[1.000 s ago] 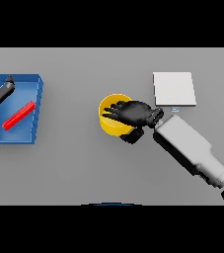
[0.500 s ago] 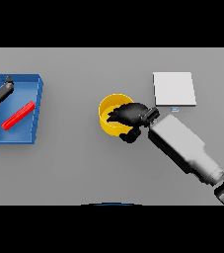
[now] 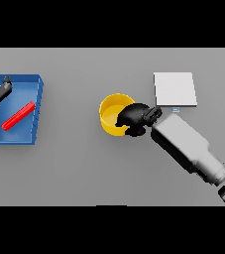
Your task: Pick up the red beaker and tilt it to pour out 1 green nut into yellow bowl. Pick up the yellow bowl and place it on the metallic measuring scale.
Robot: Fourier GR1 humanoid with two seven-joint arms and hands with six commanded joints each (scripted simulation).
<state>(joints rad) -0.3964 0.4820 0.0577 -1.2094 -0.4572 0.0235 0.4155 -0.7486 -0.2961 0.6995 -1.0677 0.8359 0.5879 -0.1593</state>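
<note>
The yellow bowl (image 3: pixel 113 115), round and shallow, has the right hand's (image 3: pixel 134 118) fingers curled over its rim.

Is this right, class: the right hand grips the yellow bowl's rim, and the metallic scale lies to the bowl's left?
One slip. The head view shows the metallic scale on the right of the yellow bowl, beyond the right hand, not on its left. The grip on the rim is correct.

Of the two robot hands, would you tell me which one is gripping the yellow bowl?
The right hand: its fingers curl over the yellow bowl's rim. The left hand is far off, over the blue tray.
</note>
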